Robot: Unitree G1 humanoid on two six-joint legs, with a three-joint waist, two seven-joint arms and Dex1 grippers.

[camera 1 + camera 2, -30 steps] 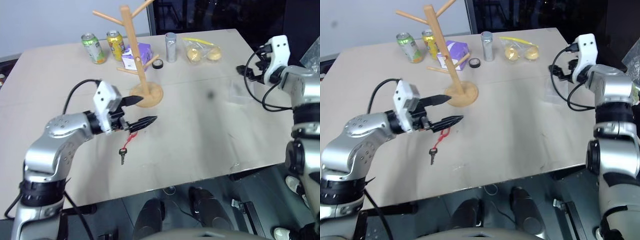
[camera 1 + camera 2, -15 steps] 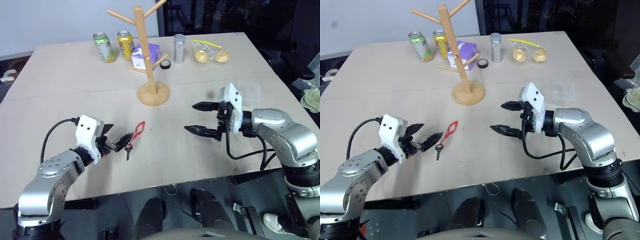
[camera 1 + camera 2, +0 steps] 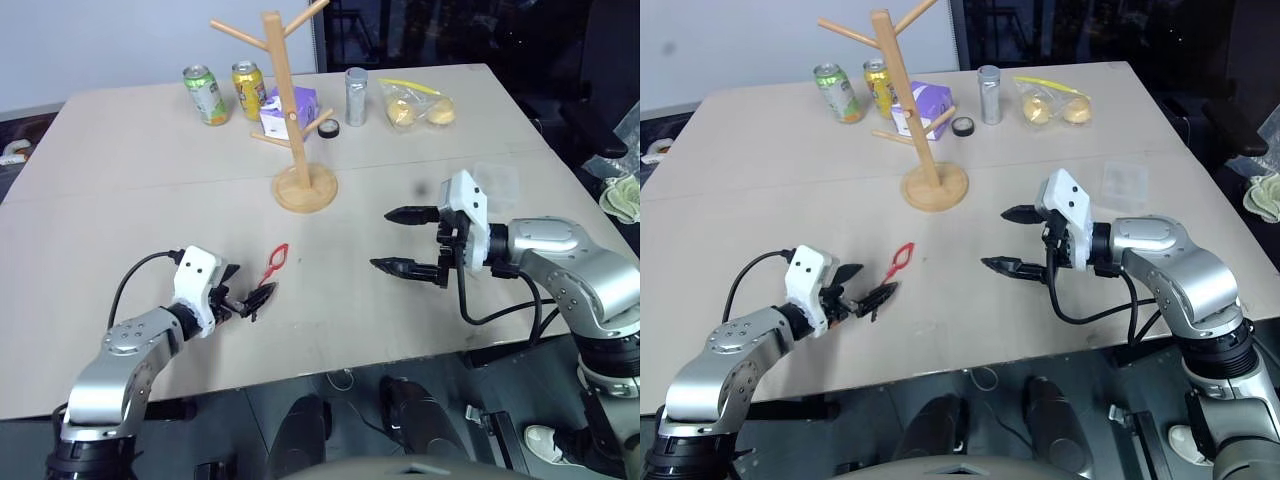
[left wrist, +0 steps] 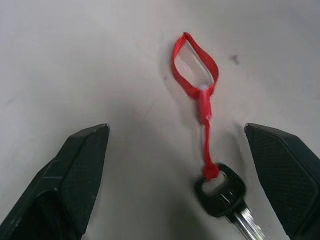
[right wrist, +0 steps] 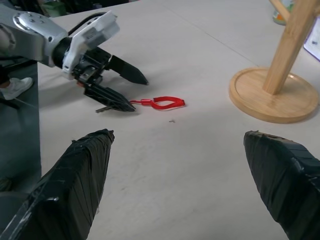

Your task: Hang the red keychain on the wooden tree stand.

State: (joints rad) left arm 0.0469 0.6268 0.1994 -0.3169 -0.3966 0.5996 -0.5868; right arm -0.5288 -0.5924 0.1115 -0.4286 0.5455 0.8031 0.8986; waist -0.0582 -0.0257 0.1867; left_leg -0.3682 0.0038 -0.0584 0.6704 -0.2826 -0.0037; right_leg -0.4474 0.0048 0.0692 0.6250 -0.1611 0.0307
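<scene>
Near the tabletop's front edge, toward its left corner, the red keychain [image 4: 200,95] lies flat on the tabletop [image 3: 150,180], its loop pointing toward the far edge and its dark key toward the front. Around the key end sits the left gripper [image 3: 246,299], low over the surface with its jaws spread wide and nothing grasped. Over the front right part hovers the right gripper [image 3: 410,240], jaws likewise released and empty. Back near the middle of the tabletop stands the wooden tree stand [image 3: 297,110], upright, well apart from the keychain.

Red keychain [image 4: 205,125] key tip cut off by frame edge.
</scene>
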